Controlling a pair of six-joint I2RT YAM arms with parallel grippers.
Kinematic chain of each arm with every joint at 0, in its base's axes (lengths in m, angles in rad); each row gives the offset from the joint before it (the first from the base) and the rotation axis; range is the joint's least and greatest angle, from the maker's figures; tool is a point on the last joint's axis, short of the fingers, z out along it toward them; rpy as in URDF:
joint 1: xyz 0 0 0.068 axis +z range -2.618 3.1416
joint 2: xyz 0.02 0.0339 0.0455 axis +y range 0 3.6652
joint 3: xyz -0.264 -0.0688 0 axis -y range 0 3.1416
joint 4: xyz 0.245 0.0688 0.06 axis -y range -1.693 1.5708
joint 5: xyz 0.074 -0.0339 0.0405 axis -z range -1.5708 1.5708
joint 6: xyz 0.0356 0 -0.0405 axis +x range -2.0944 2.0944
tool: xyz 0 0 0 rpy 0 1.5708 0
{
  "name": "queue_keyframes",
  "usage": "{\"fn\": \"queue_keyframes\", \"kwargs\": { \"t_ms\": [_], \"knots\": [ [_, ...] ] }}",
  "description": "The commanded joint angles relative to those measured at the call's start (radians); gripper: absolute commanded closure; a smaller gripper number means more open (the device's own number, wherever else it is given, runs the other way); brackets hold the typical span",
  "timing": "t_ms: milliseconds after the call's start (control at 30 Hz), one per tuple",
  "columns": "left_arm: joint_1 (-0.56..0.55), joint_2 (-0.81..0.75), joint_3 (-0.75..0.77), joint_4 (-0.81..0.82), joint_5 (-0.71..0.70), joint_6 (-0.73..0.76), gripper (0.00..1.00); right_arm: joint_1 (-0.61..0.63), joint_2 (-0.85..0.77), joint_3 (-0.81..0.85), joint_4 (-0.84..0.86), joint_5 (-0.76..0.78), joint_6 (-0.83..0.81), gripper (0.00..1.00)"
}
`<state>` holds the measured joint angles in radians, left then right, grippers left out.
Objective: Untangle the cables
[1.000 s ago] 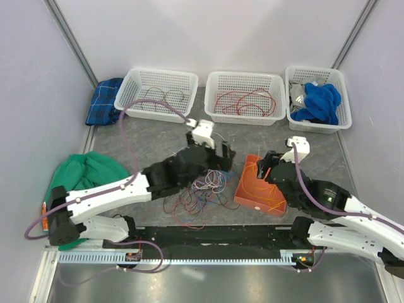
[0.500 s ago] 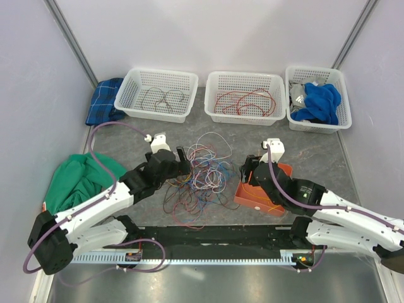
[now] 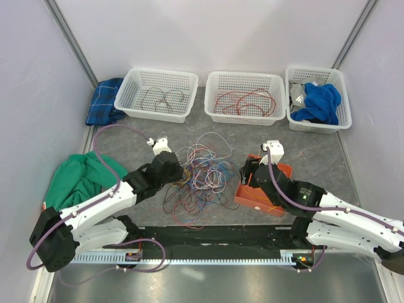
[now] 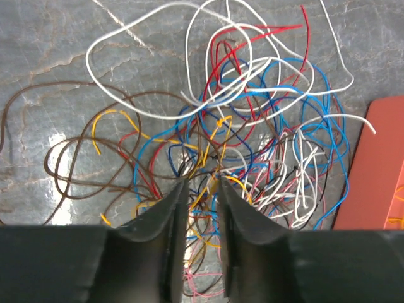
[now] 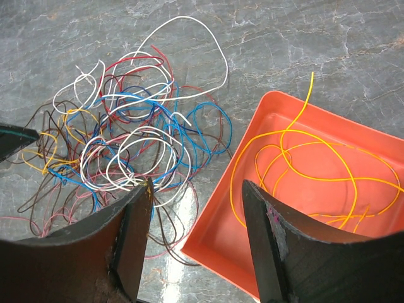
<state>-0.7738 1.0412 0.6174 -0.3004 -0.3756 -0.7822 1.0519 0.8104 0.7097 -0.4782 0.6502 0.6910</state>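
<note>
- Grey marbled desk (image 3: 126, 136), glossy, was enclosed by pale panels.
- The cables (image 3: 201, 170) were thin, springy, smooth-sheathed wires in a loose many-coloured tangle at mid-desk, just beside the orange tray (image 5: 218, 243).
- Left fingers (image 4: 167, 240) stood narrow with strands between the tips; whether they gripped was unclear. Right fingers (image 5: 129, 240) stood wide and empty.
- Risk: a lift would likely drag several interlooped strands, or one slick wire could slip free.

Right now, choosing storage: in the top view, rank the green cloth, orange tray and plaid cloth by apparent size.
1. green cloth
2. orange tray, partly under the right arm
3. plaid cloth, partly behind a basket
</note>
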Motion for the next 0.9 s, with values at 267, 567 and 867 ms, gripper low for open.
{"fn": "queue_keyframes", "kwargs": {
  "t_ms": [267, 567, 867],
  "knots": [
    [0.002, -0.187, 0.018, 0.024, 0.059, 0.041, 0.98, 0.0, -0.008, -0.003, 0.035, 0.002, 0.002, 0.35],
    [0.002, -0.23, 0.345, -0.005, 0.11, 0.158, 0.98, 0.0, -0.036, 0.019, 0.036, 0.019, -0.016, 0.35],
    [-0.002, -0.025, 0.808, -0.003, 0.279, 0.265, 0.98, 0.0, -0.135, 0.057, 0.012, 0.061, -0.057, 0.35]
  ]
}}
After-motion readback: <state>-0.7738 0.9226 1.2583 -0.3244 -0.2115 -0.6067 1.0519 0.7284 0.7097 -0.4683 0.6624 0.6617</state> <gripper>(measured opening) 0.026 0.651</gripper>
